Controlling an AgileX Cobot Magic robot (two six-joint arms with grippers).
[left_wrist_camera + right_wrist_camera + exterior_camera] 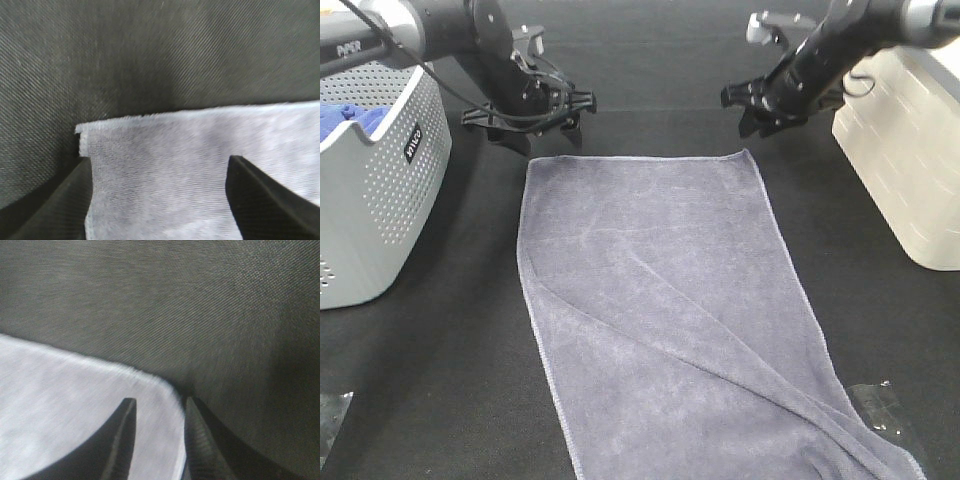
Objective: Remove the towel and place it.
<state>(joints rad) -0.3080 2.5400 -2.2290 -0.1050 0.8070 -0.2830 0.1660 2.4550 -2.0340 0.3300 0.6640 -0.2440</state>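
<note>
The towel [660, 310] is a greyish-purple cloth spread flat on the black table, with a diagonal fold line running toward its near right corner. My left gripper [535, 125] hovers at the towel's far left corner, jaws wide open and holding nothing. In the left wrist view that corner [190, 150] lies just beyond the left finger's tip, and the gripper [157, 200] is empty. My right gripper [760, 115] is at the far right corner. In the right wrist view its jaws [157, 440] stand slightly apart over the towel's edge [75, 395], not pinching it.
A grey perforated basket [380, 190] with a bright blue cloth [345, 118] inside stands at the left. A white bin [910, 150] stands at the right. Clear plastic scraps lie near the front right [880, 405] and front left [330, 420].
</note>
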